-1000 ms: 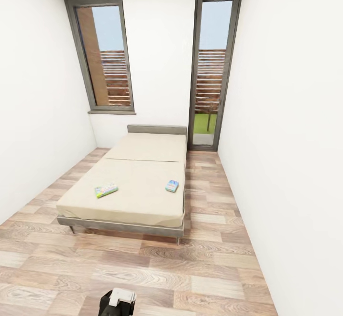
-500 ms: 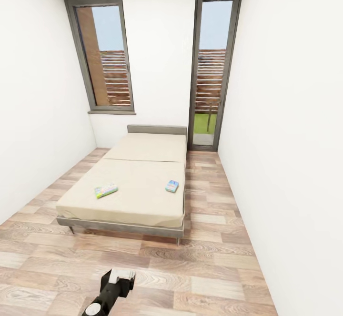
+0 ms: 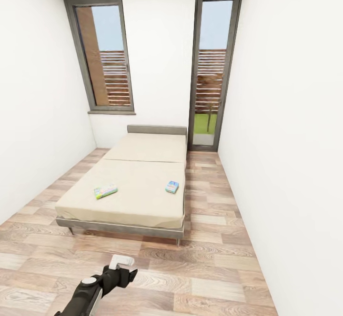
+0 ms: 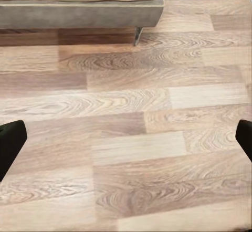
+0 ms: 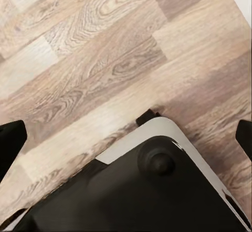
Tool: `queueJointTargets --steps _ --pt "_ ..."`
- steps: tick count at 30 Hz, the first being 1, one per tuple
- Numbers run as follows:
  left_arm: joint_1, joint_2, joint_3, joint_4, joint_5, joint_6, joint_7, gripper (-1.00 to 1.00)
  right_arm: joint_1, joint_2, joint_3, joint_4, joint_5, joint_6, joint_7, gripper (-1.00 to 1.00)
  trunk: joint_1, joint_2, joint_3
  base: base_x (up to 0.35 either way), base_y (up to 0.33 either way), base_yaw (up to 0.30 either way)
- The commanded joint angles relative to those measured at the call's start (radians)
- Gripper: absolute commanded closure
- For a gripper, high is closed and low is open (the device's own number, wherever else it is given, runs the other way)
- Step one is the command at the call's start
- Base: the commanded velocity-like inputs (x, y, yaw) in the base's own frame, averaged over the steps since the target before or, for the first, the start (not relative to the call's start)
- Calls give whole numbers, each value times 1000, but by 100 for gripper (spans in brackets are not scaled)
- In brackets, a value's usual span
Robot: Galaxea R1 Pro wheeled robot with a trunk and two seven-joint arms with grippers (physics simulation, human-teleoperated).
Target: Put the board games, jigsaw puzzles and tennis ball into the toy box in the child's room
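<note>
A: What holds the toys here?

B: The bed (image 3: 138,182) does. It stands in the middle of the room, its head against the far wall, a plain beige mattress on a dark grey frame with thin legs. Two board games lie flat on the near half of the mattress, well apart from each other. The green and yellow game box (image 3: 105,191) is toward the left side, turned at a slant. The smaller blue game box (image 3: 172,186) is near the right edge.

A: And around the bed?

B: A wood-plank floor (image 3: 209,259) runs on all sides, with white walls left and right. On the far wall a window (image 3: 102,56) sits to the left and a tall glass door (image 3: 212,68) to the right, past the bed's far right corner. Open floor lies between the robot and the bed's near edge.

A: The arms?

B: The left gripper (image 3: 121,264) hangs over the floor near the bottom of the head view, short of the bed. Its wrist view has the two dark fingertips (image 4: 11,143) at opposite edges, so the fingers stand wide apart with nothing between them, and the bed frame's corner and one leg beyond. The right gripper (image 5: 126,137) points down at the floor above the robot's dark base (image 5: 142,195); its fingers are likewise spread apart and empty.
</note>
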Motion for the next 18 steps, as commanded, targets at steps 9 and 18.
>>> queueJointTargets --steps 9,18 --pt "-2 22 48 -12 -10 24 -20 -100 -207 88 169 -119 279 375 -193 -100 0 -1 -4 0 0 0" --pt "-7 47 189 -12 -11 38 -7 -100 -305 124 175 -126 297 472 -218 -100 0 -1 -4 0 0 0"
